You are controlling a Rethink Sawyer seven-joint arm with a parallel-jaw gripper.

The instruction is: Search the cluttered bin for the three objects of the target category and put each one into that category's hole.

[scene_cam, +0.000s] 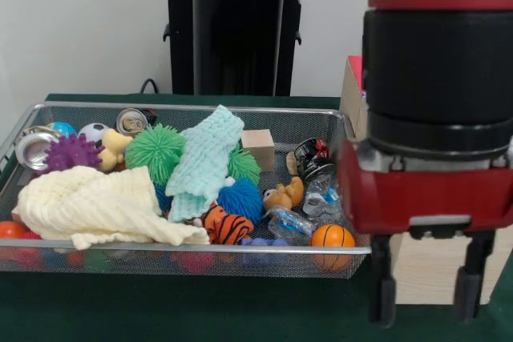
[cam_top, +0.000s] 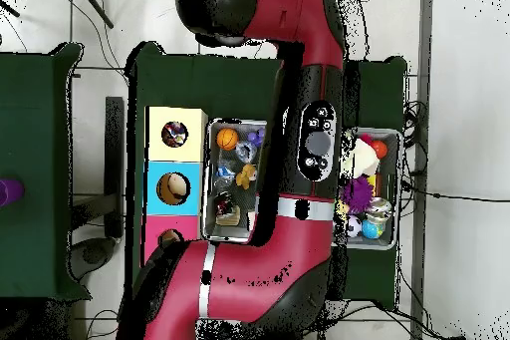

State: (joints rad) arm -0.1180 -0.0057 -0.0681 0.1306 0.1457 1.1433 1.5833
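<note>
At five o'clock in the front view, the gripper (scene_cam: 425, 292) is held with its fingers apart and empty, apparently over a pale box (scene_cam: 417, 274). At its nine o'clock lies the heaped bin (scene_cam: 200, 249). The three objects cannot be made out there and are perhaps buried under the cream cloth (scene_cam: 88, 206). In the overhead view, the hole (cam_top: 174, 135) is seen at ten o'clock with something spotted inside.

No readable text, labels, brands or numbers, crushed cans' (scene_cam: 311, 158) print too blurred

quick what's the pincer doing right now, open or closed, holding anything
Pincer: open and empty, hanging beside the bin, above a pale wooden surface.
</note>
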